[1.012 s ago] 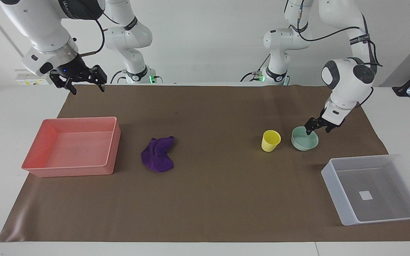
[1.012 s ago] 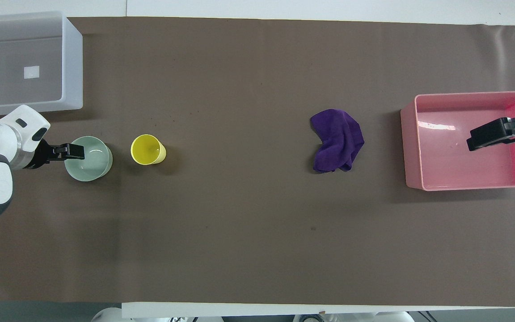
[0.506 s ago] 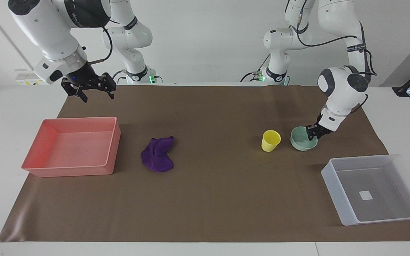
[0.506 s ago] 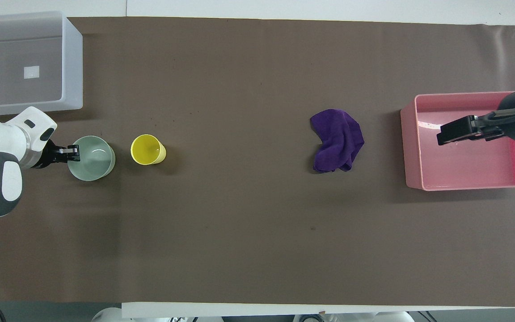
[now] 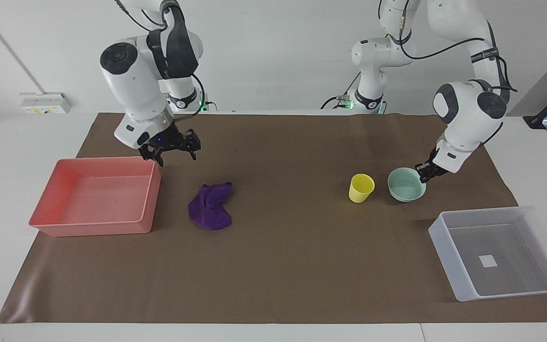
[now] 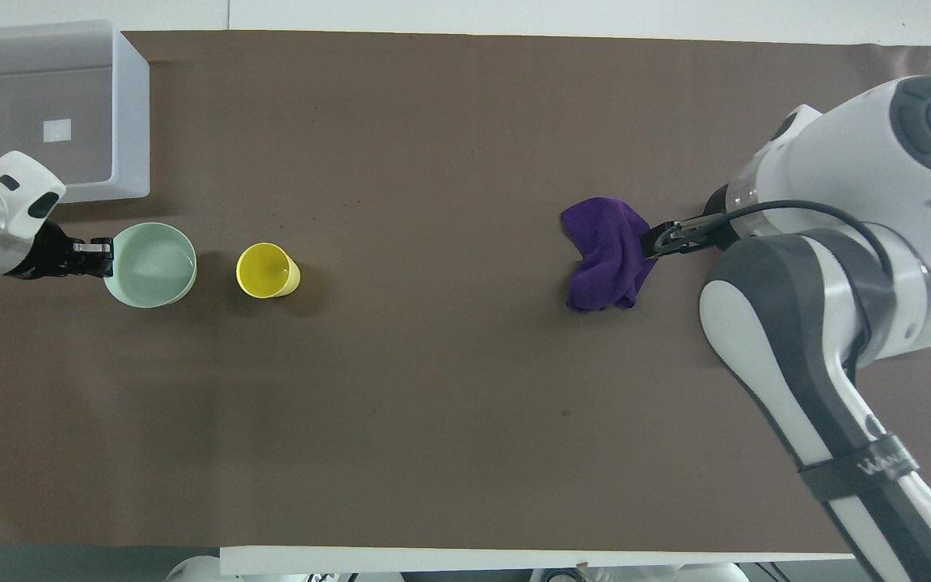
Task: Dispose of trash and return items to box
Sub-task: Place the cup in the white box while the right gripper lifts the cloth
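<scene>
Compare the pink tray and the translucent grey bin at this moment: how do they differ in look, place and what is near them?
The pink tray is opaque, while the grey bin is translucent with a white square on its floor. The tray sits at the right arm's end of the table, the bin at the left arm's end and farther from the robots. The purple rag lies beside the tray; the mint bowl is near the bin. Both are rectangular, upright and hold nothing.

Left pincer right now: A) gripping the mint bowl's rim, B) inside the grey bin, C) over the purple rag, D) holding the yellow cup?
A: the left pincer is shut on the rim of the mint bowl, beside the yellow cup.
</scene>
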Tool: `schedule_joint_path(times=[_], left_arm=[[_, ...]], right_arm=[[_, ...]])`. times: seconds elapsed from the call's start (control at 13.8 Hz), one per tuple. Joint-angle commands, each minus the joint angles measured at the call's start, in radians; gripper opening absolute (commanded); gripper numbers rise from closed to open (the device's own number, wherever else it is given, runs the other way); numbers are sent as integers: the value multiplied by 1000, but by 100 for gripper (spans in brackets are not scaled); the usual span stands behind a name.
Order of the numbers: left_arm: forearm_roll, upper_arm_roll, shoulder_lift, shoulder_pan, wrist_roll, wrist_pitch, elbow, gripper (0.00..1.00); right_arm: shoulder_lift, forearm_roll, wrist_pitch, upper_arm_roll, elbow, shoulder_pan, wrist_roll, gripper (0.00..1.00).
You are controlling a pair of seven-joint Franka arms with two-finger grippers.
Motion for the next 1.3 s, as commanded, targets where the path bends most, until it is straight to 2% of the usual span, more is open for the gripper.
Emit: schedule_joint_path(times=[0.0, 0.14, 0.22, 0.36, 0.43, 0.51, 0.65, 0.72, 0.8, 0.87, 0.94, 1.01, 1.08, 1.23], left_arm=[[-96, 20, 42, 12, -7, -172, 228, 0], [-141, 21, 135, 86, -6, -134, 360, 0], [-143, 21, 205, 110, -6, -134, 434, 0], [-147, 21, 369, 183, -3, -125, 630, 0], [-150, 21, 443, 200, -1, -98, 698, 0], [-144, 22, 489, 208, -1, -30, 713, 0], [-137, 22, 578, 229, 2, 155, 683, 0], [-135, 22, 611, 231, 2, 201, 680, 0], [-133, 22, 631, 228, 5, 229, 675, 0], [-117, 22, 634, 225, 8, 270, 645, 31], [-79, 22, 628, 217, 13, 336, 605, 94], [-65, 22, 619, 210, 7, 320, 609, 100], [-60, 22, 594, 209, 7, 268, 624, 100], [-57, 21, 475, 182, 4, 140, 626, 100]], right_arm=[[62, 11, 101, -1, -34, 44, 53, 100], [96, 11, 252, -1, -110, 60, 90, 100], [113, 11, 317, -1, -150, 63, 85, 100], [182, 11, 407, -1, -163, 61, 88, 100], [208, 11, 440, -1, -164, 63, 87, 98], [219, 11, 455, -1, -166, 61, 82, 86], [221, 11, 443, -1, -166, 52, 79, 42], [219, 11, 439, -1, -161, 52, 82, 27], [219, 11, 438, -1, -160, 51, 90, 18], [213, 11, 437, -1, -158, 46, 90, 9], [202, 11, 435, -2, -158, 43, 96, 2], [181, 11, 413, -4, -150, 37, 104, 0], [161, 11, 377, -4, -132, 20, 102, 0], [111, 11, 231, -5, -60, 0, 104, 0]])
